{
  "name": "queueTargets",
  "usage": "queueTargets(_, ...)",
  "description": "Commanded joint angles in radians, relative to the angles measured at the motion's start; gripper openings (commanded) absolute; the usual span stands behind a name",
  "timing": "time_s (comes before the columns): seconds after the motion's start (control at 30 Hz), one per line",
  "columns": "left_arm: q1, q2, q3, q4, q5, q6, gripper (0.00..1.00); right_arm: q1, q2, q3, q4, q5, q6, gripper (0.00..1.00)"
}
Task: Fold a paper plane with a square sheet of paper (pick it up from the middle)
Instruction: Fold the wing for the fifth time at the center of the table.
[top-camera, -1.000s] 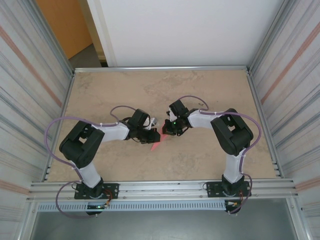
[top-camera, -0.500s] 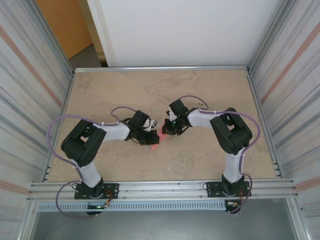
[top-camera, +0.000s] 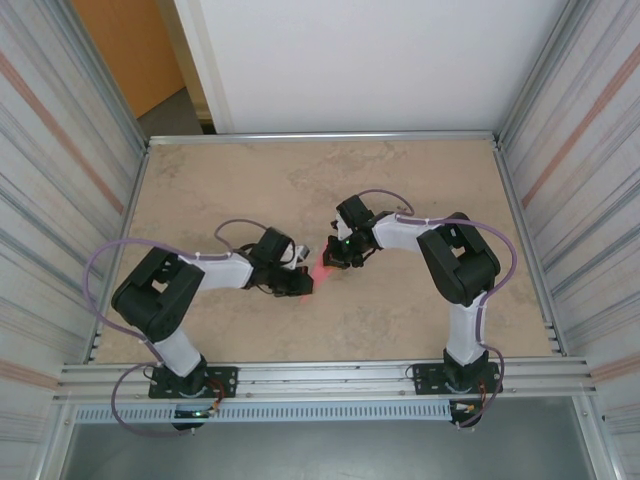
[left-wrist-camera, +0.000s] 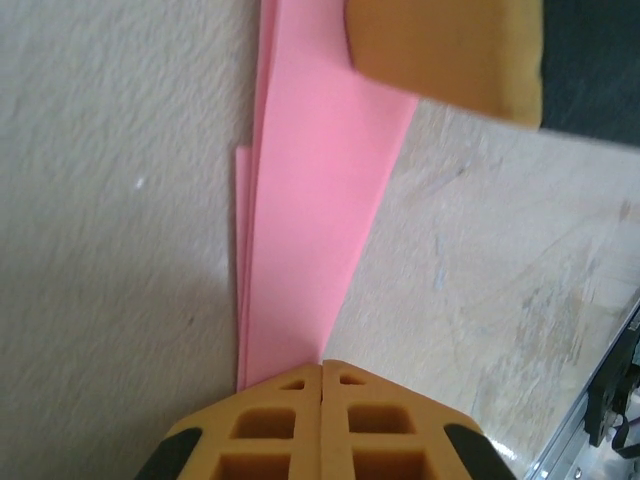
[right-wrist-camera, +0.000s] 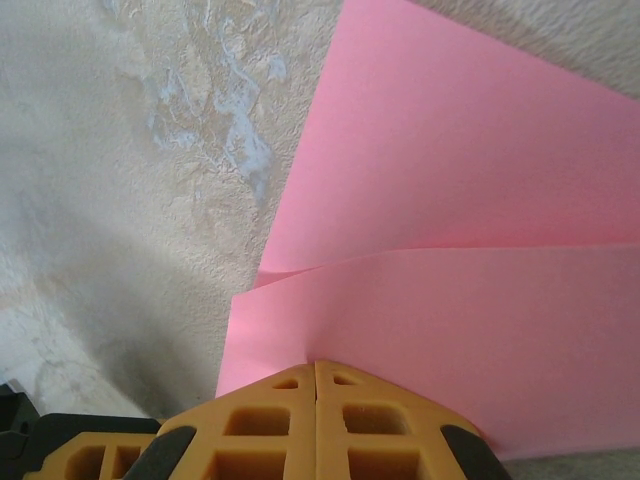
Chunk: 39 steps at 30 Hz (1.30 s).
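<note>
Left hand (left-wrist-camera: 322, 368) and right hand (right-wrist-camera: 316, 365) press down on the folded paper (left-wrist-camera: 315, 220).

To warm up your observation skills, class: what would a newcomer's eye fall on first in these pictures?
The pink paper stands out first, the one bright colour at the middle of the pale marbled table, already folded into layers. The left gripper and the right gripper come at it from opposite sides, each shut and pressing on top of it.
</note>
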Motion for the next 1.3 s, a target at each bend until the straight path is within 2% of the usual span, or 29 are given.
queueTargets(0.0,-0.009,-0.039,-0.088,-0.154,-0.026,-0.001,0.04,-0.011,0.115,-0.059,-0.123,0.186,-0.002,0.03)
queueTargets(0.2,-0.005,-0.127,-0.147,-0.197,-0.030,0.004,0.04,-0.008,0.104,-0.054,-0.124,0.171,-0.001,0.03)
queueTargets(0.37,-0.005,-0.247,-0.082,-0.180,-0.029,0.011,0.04,0.003,0.085,-0.053,-0.121,0.159,0.012,0.03)
queueTargets(0.47,-0.002,-0.269,-0.044,-0.131,-0.035,0.004,0.05,0.003,0.083,-0.052,-0.111,0.149,0.020,0.03)
queueTargets(0.6,-0.001,-0.199,-0.010,-0.049,-0.017,-0.027,0.04,0.005,0.085,-0.051,-0.103,0.143,0.022,0.03)
queueTargets(0.9,0.002,0.010,0.103,-0.015,-0.007,-0.056,0.03,0.005,0.089,-0.040,-0.093,0.128,0.021,0.04)
queueTargets(1.27,0.018,0.074,0.074,-0.159,-0.038,-0.075,0.01,-0.009,0.045,-0.082,0.027,0.098,-0.045,0.06)
